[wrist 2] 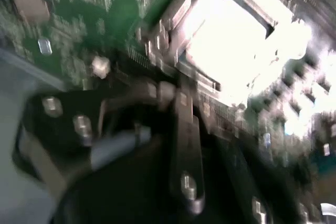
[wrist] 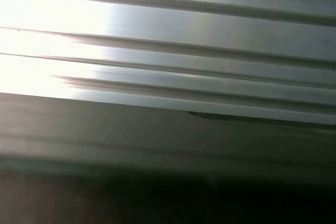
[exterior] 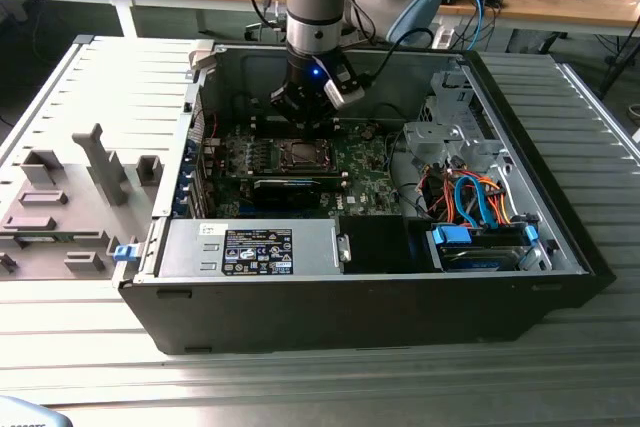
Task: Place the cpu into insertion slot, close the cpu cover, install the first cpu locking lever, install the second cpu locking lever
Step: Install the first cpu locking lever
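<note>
In the exterior view my gripper [exterior: 300, 115] hangs inside the open computer case, just behind and a little above the insertion slot [exterior: 300, 156]. The slot is a small square with a silver rim and a dark brownish centre on the green board [exterior: 365, 172]. The second wrist view is smeared. There the insertion slot [wrist 2: 236, 40] is a glaring white square in a metal frame, close beyond a dark bar of my tool [wrist 2: 186, 145]. I cannot make out the cpu, nor tell the cpu cover or the locking levers apart from the glare.
The case walls [exterior: 350, 312] ring the board. A labelled power supply [exterior: 258, 250] lies at the front, and a drive cage with blue and orange cables [exterior: 480, 207] on the exterior view's right. A black card [exterior: 285, 187] lies just before the slot. A grey fixture panel [exterior: 70, 197] lies on the left.
</note>
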